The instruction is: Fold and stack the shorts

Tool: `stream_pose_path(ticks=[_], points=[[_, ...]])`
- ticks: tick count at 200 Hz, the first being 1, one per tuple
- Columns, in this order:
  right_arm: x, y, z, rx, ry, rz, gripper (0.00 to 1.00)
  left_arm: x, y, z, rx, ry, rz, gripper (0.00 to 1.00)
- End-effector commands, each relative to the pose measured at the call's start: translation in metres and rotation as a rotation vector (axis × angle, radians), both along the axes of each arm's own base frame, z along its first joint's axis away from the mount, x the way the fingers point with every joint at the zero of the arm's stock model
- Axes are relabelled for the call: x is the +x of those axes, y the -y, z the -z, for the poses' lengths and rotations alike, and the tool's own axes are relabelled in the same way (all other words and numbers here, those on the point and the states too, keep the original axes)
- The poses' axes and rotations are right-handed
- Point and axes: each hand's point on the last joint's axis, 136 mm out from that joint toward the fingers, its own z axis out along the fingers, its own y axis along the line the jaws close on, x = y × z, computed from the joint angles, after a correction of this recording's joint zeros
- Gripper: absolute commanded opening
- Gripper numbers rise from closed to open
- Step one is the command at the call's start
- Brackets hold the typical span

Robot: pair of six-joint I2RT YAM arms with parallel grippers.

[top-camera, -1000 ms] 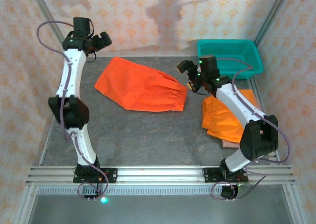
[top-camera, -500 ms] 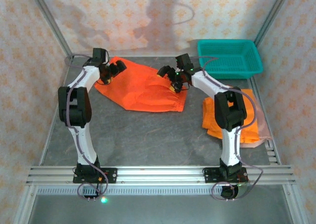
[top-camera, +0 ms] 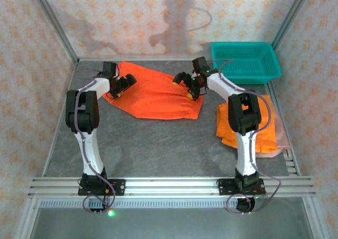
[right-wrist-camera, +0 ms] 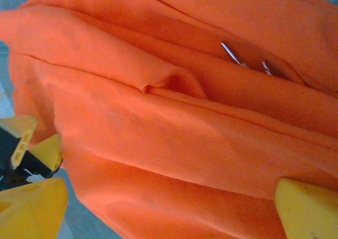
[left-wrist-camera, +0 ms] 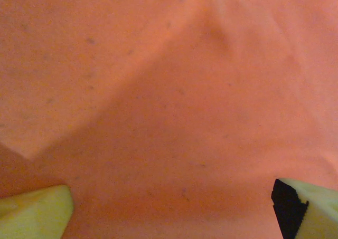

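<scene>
Both grippers are spread wide and hold nothing. The left gripper (top-camera: 122,85) hangs low over the left part of the flat orange shorts (top-camera: 158,96), which lie mid-frame in the overhead view. The right gripper (top-camera: 189,85) is over their gathered right end.

From the right wrist the cloth lies in several ridged layers. A pinch there could catch only the top layer or bunch it, and the fold would likely come out crooked. If the two sides close unevenly, the shorts could drag across the table (top-camera: 153,144).

Along the lower edge runs a metal rail (top-camera: 169,185). Above it the table is grey and matte. At right sits a pile of folded orange shorts (top-camera: 264,131) with a pink edge (top-camera: 283,139) beneath. A teal basket (top-camera: 243,75) stands upper right, before pale patterned walls (top-camera: 137,17).
</scene>
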Motion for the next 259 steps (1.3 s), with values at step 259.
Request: stream_pose_path(ticks=[259], points=[[-0.084, 0.064, -0.027, -0.293, 0.053, -0.173, 0.99, -0.096, 0.016, -0.089, -0.068, 0.172, -0.047, 1.0]])
